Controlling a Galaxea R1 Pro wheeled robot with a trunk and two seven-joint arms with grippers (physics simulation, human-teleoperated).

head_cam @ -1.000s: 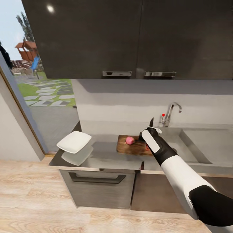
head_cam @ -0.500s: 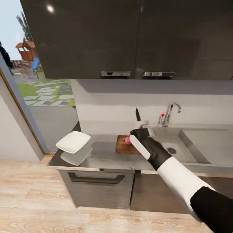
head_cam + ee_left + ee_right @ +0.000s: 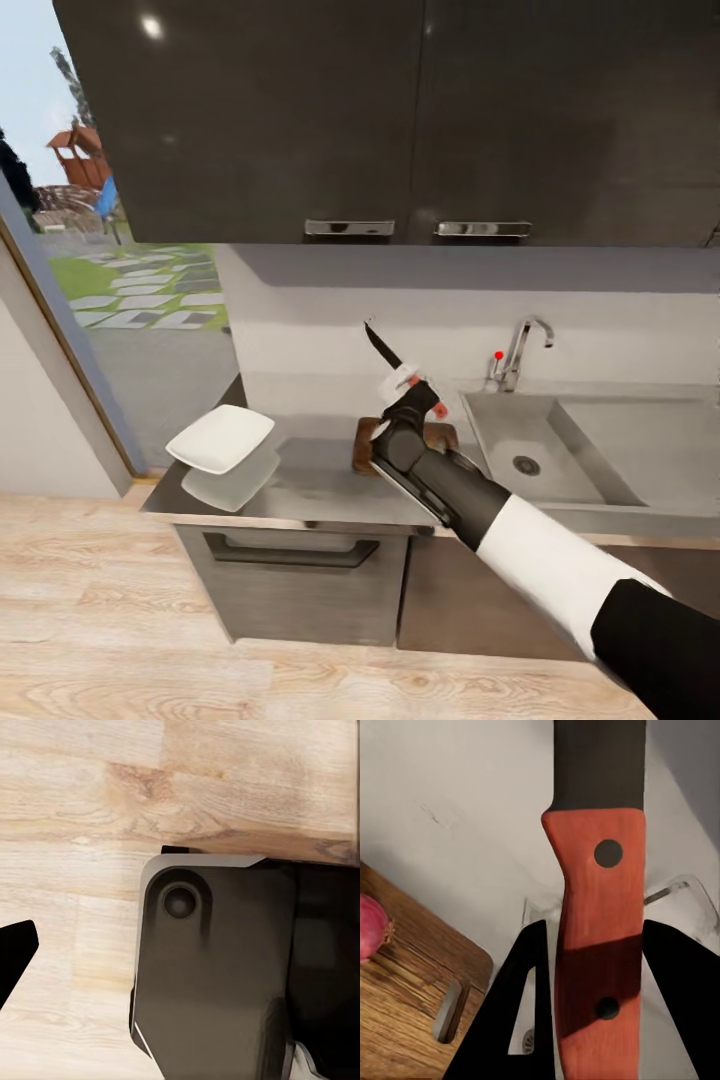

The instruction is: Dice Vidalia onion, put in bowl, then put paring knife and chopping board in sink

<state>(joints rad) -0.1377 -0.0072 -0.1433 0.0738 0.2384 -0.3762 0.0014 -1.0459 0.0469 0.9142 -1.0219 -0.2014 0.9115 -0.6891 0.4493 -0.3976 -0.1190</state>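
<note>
Right gripper (image 3: pixel 408 392) clamps the paring knife (image 3: pixel 383 347) above the chopping board (image 3: pixel 368 445), blade raised. The onion (image 3: pixel 373 925) sits on that board, beside the sink (image 3: pixel 600 440). Left claw's state: can't tell.

No readable text, labels, brand names, numbers or signs appear anywhere in these views, whether on the cabinets, the counter, the knife handle or the robot's arm.
</note>
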